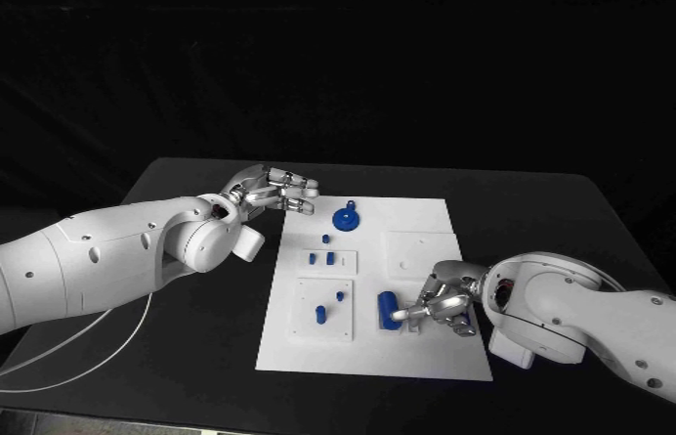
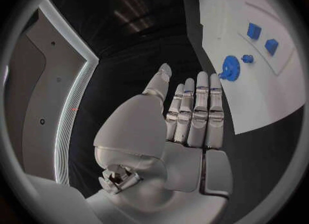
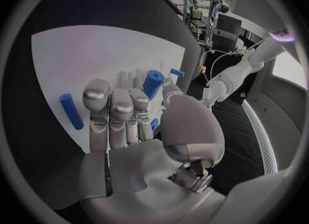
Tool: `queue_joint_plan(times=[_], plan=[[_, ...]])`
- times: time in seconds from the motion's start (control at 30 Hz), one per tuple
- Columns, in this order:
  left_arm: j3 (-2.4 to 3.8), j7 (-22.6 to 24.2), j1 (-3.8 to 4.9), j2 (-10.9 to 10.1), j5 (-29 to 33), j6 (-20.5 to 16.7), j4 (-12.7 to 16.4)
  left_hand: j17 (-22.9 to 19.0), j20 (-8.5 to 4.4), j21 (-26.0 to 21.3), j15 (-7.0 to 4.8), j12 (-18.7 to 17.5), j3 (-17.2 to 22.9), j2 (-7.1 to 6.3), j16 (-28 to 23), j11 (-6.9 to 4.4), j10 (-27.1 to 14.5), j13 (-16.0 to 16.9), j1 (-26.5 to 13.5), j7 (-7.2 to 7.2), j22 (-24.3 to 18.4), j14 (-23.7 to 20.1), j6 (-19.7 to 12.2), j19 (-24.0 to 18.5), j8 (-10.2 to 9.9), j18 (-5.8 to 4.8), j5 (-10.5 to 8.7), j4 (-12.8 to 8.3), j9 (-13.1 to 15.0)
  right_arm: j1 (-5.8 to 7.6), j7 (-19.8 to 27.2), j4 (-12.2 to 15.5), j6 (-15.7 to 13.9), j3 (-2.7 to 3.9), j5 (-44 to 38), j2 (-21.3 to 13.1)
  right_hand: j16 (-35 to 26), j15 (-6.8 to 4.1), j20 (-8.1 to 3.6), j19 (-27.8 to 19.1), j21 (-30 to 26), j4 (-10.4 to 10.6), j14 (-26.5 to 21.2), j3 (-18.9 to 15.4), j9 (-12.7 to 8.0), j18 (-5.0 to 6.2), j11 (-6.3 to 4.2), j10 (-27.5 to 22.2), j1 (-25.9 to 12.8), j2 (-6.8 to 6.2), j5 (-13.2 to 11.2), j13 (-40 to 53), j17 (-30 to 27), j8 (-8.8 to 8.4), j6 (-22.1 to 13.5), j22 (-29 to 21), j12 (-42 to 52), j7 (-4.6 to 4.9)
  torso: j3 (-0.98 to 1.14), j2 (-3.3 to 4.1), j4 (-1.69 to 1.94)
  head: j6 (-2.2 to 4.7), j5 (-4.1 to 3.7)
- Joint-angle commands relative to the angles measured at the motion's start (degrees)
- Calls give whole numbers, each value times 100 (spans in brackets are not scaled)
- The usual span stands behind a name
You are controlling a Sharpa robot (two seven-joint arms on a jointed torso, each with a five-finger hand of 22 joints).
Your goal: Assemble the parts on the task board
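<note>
- Right hand (image 1: 440,303) hangs over the near right part of the white task board (image 1: 423,357), fingers curled, holding nothing
- A blue cylinder (image 1: 388,310) lies on the board just beside that hand's fingertips
- Left hand (image 1: 272,192) hovers at the board's far left corner, fingers straight, holding nothing
- A blue round disc part (image 1: 345,221) sits just beyond its fingertips

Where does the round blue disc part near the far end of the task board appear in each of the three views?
Head view: the round blue disc part lies on the task board near its far edge, just right of the left hand.
Left wrist view: it lies on the board beyond the left hand's fingertips.
Right wrist view: I cannot pick it out.
Shared landmark: the white task board.
</note>
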Motion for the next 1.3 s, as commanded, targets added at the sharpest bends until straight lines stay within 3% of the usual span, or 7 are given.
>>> queue_joint_plan(times=[0.03,0.2,0.27,0.37,0.6,0.87,1.3], plan=[[4,28,-1,-3,-11,55,10,-4,9,34,-10,9,-5,-15,-19,12,-45,-2,-31,-2,-6,-43,-37,-30,-3,-23,-4,31,0,-6,145,12,237,0,-16,-8,3,-25,4,309,-18,-68,2,2,11,-74,-6,-26,78,4,26,-10,-1,-21,-35,532,34,7,-2,1,3,3,-9],[4,27,-1,-4,-11,60,12,-4,9,34,-10,9,-5,-15,-19,12,-45,-2,-31,-2,-6,-43,-37,-30,-3,-23,-4,31,0,-6,121,-11,221,0,-18,21,16,-24,4,309,-6,-218,2,160,6,-76,-7,-23,65,103,65,-14,-3,-20,-23,535,60,4,-5,0,7,1,-12],[4,27,-1,-4,-12,61,12,-4,10,40,-9,9,7,-20,-19,13,-48,-2,-21,-1,-22,-45,-36,-30,-2,-22,-1,55,0,-6,107,-23,204,0,-23,38,28,-23,6,309,-2,-349,4,223,-3,-80,-8,-22,65,202,104,-21,1,-22,-17,534,62,4,-5,1,8,-4,-13],[4,25,-1,-4,-12,62,11,-4,11,45,-9,9,15,-24,-19,13,-49,-2,-15,-1,-32,-47,-36,-31,-2,-21,1,71,0,-6,79,-44,158,0,-63,67,29,-22,7,310,7,-429,2,307,-16,-81,-12,-20,25,223,122,-21,-3,-22,-11,536,74,1,-4,0,9,-3,-11],[3,27,-1,-3,-14,67,10,-4,11,45,-9,9,15,-24,-19,13,-49,-2,-15,-1,-32,-47,-36,-31,-2,-21,1,71,0,-7,5,-113,34,0,-153,150,45,-22,7,311,19,-478,4,439,-29,-86,-15,-15,-32,334,99,-24,3,-22,-2,537,80,-11,-5,-1,6,-11,-10],[-1,26,-1,10,-18,80,-9,-4,11,45,-9,9,15,-24,-19,13,-49,-2,-15,-1,-32,-47,-36,-31,-2,-21,1,71,0,-9,-17,-184,53,-1,-156,229,64,-19,9,313,42,-480,6,466,-34,-88,-16,-6,-110,382,140,-16,14,-21,4,542,98,-13,-7,0,8,-14,-21],[-5,15,-1,5,-18,84,-10,-4,12,52,-7,9,34,-17,-19,16,-61,-2,-5,1,-47,-52,-41,-32,-3,-20,16,83,0,-21,-62,-251,249,-5,-128,283,54,-21,8,305,27,-770,3,464,-58,-91,-21,-20,-17,385,350,-22,2,-22,-2,537,82,-20,-7,-2,7,-26,-25]])
